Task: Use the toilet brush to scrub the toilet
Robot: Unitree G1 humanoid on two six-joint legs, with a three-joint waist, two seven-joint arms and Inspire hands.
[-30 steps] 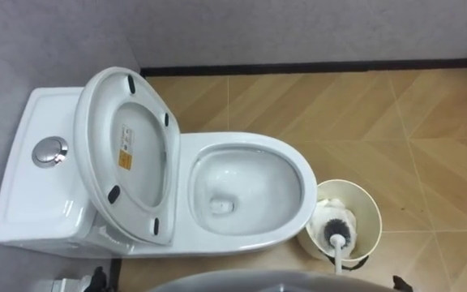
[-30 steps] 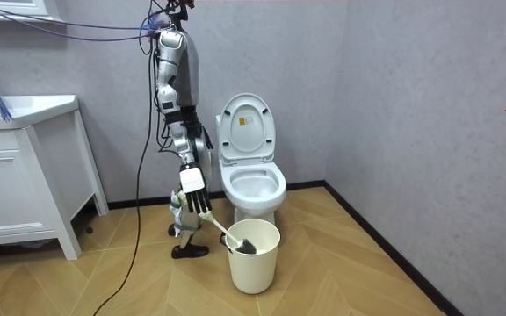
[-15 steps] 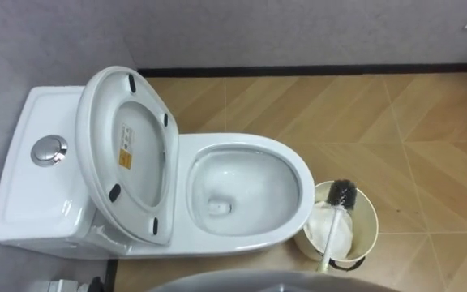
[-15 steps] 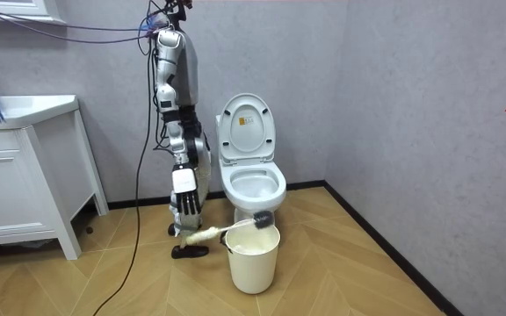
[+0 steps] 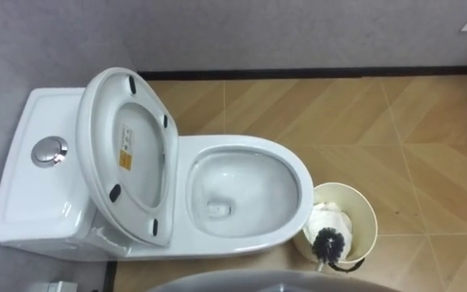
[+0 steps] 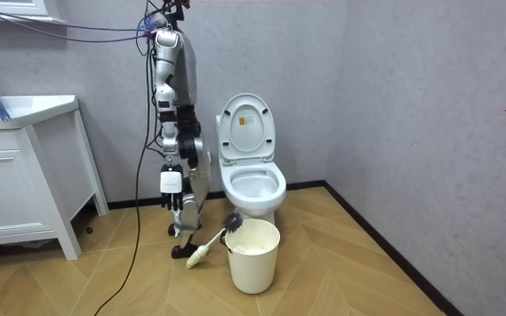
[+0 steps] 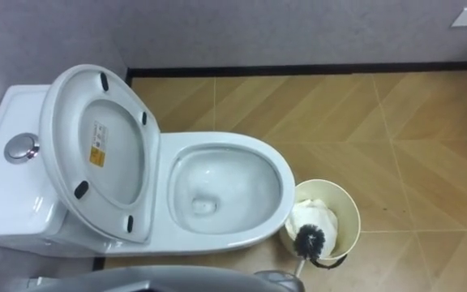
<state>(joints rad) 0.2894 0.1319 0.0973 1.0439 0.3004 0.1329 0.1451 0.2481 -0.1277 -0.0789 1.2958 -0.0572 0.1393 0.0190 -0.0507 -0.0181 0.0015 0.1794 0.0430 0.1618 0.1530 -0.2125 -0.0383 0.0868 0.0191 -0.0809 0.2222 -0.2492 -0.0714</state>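
Against the bucket (image 6: 253, 259) rim nearest the robot: toilet brush (image 6: 214, 239) propped, bristle head up, handle slanting down to the floor. Above that handle end and apart from it, right hand (image 6: 173, 186), fingers hanging loose, clasping nothing. Beyond the bucket, toilet (image 6: 253, 186), seat raised.

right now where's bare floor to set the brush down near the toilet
Bare wood floor lies between the toilet bowl, the black baseboard and the bin. It is crowded at the bowl's front, where the toilet brush leans against the bin.
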